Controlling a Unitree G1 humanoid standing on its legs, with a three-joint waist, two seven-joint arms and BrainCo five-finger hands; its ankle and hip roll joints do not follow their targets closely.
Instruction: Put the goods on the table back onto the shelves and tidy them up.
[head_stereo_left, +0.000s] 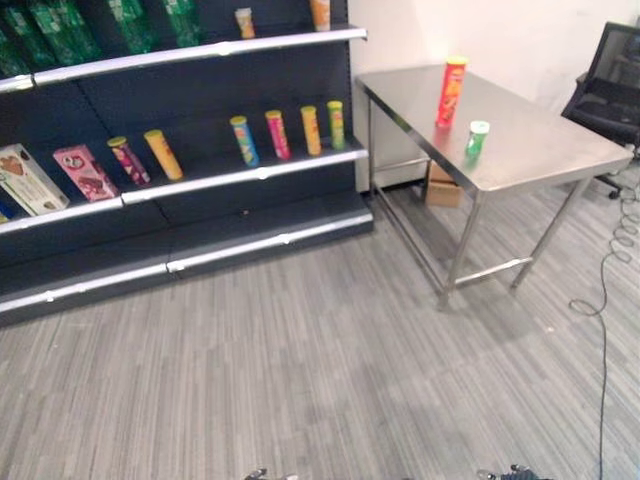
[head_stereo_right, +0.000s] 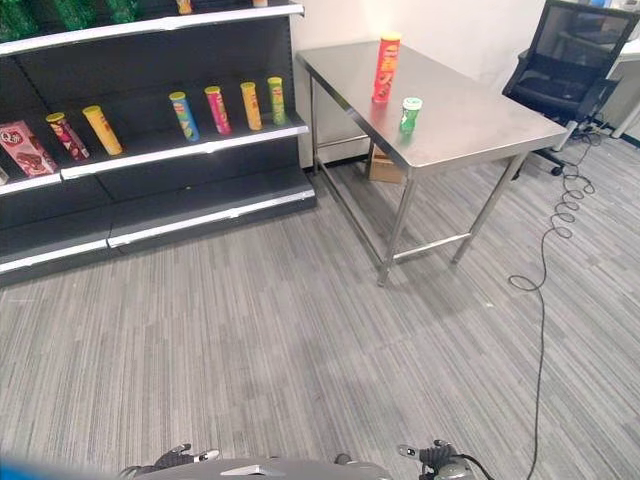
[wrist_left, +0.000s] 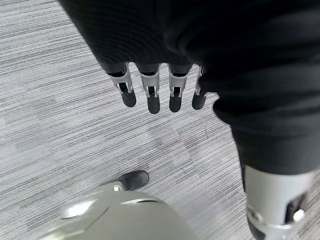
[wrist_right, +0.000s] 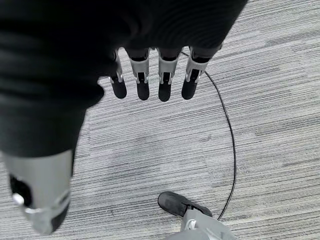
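A tall red can (head_stereo_left: 450, 91) and a small green can (head_stereo_left: 476, 140) stand on the steel table (head_stereo_left: 530, 150) at the right. The dark shelves (head_stereo_left: 200, 180) on the left carry several upright cans (head_stereo_left: 288, 133), two leaning cans (head_stereo_left: 147, 157) and a pink box (head_stereo_left: 84, 172). My left hand (wrist_left: 150, 90) hangs over the grey floor, fingers straight, holding nothing. My right hand (wrist_right: 150, 80) hangs likewise over the floor, fingers straight and empty. Both hands are far from the table.
A black office chair (head_stereo_right: 565, 75) stands behind the table at the right. A cardboard box (head_stereo_left: 441, 186) sits on the floor under the table by the wall. Green bags (head_stereo_left: 60, 30) fill the upper shelf. Grey striped carpet lies between me and the shelves.
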